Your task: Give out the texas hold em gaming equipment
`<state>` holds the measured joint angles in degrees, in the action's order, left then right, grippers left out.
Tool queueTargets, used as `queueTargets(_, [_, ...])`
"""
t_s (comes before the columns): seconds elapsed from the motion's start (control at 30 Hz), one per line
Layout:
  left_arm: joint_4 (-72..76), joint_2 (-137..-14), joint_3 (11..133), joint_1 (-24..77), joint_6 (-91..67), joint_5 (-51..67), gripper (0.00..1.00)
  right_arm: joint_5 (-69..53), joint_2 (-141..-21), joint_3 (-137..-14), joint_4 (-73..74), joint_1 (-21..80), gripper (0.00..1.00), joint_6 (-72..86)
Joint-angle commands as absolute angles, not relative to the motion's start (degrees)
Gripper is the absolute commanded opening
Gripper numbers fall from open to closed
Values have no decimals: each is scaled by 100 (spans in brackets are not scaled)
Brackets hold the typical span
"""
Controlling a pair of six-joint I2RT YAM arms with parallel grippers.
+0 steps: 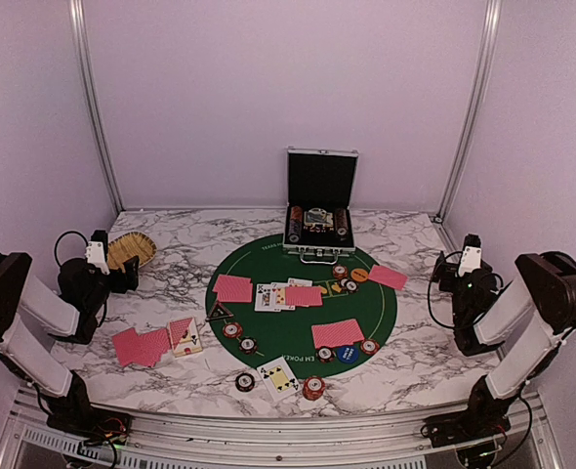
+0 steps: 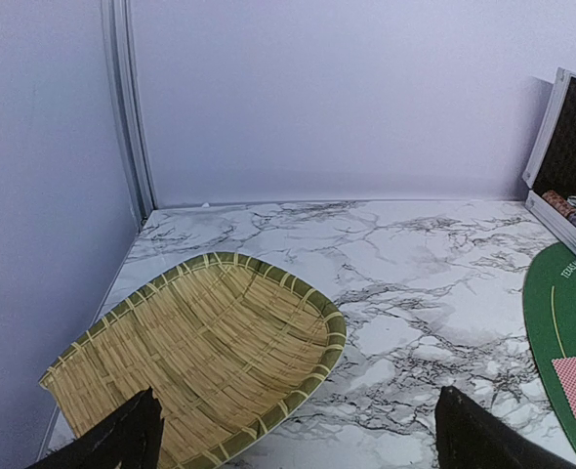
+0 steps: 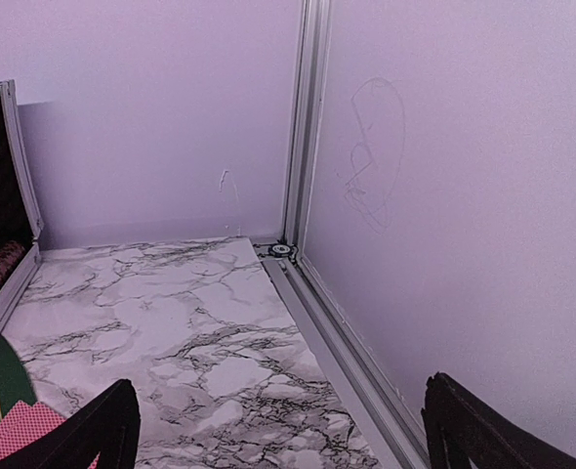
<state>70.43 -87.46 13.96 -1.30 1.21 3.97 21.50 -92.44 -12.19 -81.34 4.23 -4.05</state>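
Red-backed playing cards [image 1: 233,288] lie in small groups on the green felt mat [image 1: 293,259], with more [image 1: 140,345] on the marble to its left. Red-and-white poker chips [image 1: 231,330] dot the mat's near edge, and another chip [image 1: 313,388] lies on the marble in front. A blue disc [image 1: 346,354], an orange disc [image 1: 358,275] and a dark triangular token [image 1: 219,312] also rest on the mat. My left gripper [image 2: 303,420] hangs open in front of the basket, holding nothing. My right gripper [image 3: 283,410] is open over bare marble by the right wall, empty.
An open metal chip case [image 1: 320,210] stands at the mat's far edge. A woven straw basket [image 2: 200,342] lies at the far left, with nothing in it. Face-up cards [image 1: 280,377] lie near the front. An aluminium rail [image 3: 347,342] runs along the right wall.
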Motion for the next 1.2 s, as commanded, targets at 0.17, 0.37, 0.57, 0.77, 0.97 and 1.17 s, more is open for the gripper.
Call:
queueTargets(0.17, [7233, -8767, 1406, -158, 88, 360, 99, 2143, -9215, -1284, -8086, 422, 99, -325])
queueTargets(0.37, [7233, -8769, 1406, -158, 91, 360, 99, 2153, -9214, -1282, -8094, 415, 99, -321])
queueTargets(0.57, [7233, -8765, 1406, -158, 90, 360, 99, 2221, -9149, -995, -8524, 324, 99, -185])
queueTargets(0.77, [7233, -8769, 1406, -161, 93, 361, 99, 1107, -9192, -1277, -8068, 370, 99, -647])
queueTargets(0.97, [7233, -8769, 1406, -160, 88, 360, 99, 2160, -9162, -983, -8579, 299, 99, -165])
queueTargets(1.17, [7233, -8771, 1406, -158, 88, 363, 99, 1293, -9158, -1346, -7871, 332, 99, -514])
